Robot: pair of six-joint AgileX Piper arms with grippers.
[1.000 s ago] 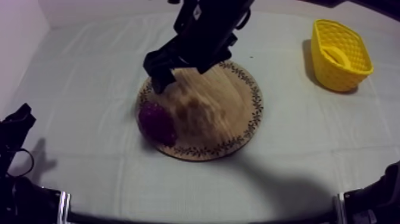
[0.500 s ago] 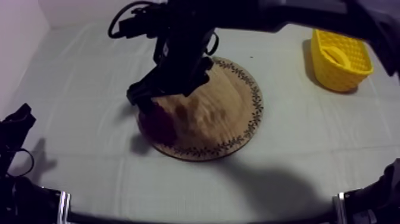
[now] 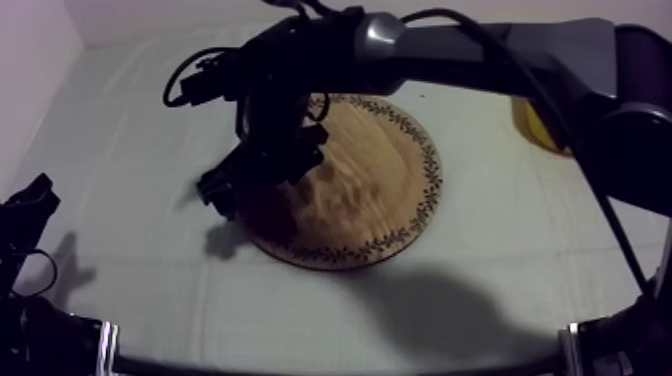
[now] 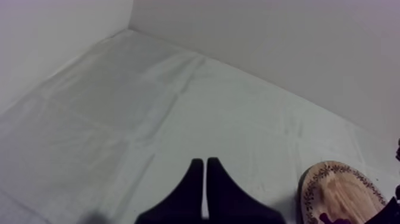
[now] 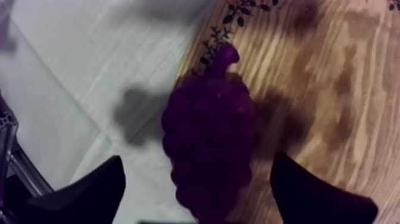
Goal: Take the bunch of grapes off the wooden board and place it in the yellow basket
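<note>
Since the grapes (image 5: 208,128) lie at the 8 o'clock rim of the board (image 3: 385,190), directly under the right gripper (image 5: 196,159), that arm is plainly the nearer. Their long axis runs between its fingers (image 5: 89,190), which stand wide apart, one at each side of the grapes, holding nothing and apparently touching nothing; a short descent and a squeeze across the width looks like what the next move calls for. The left gripper (image 4: 205,179) rests closed and empty well off toward 8 o'clock, and the basket (image 3: 533,128) sits out at the board's 2 o'clock.

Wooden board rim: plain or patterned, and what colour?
Patterned: the wooden board has a dark ring of small leafy sprigs on pale wood. Top view shows it best.
</note>
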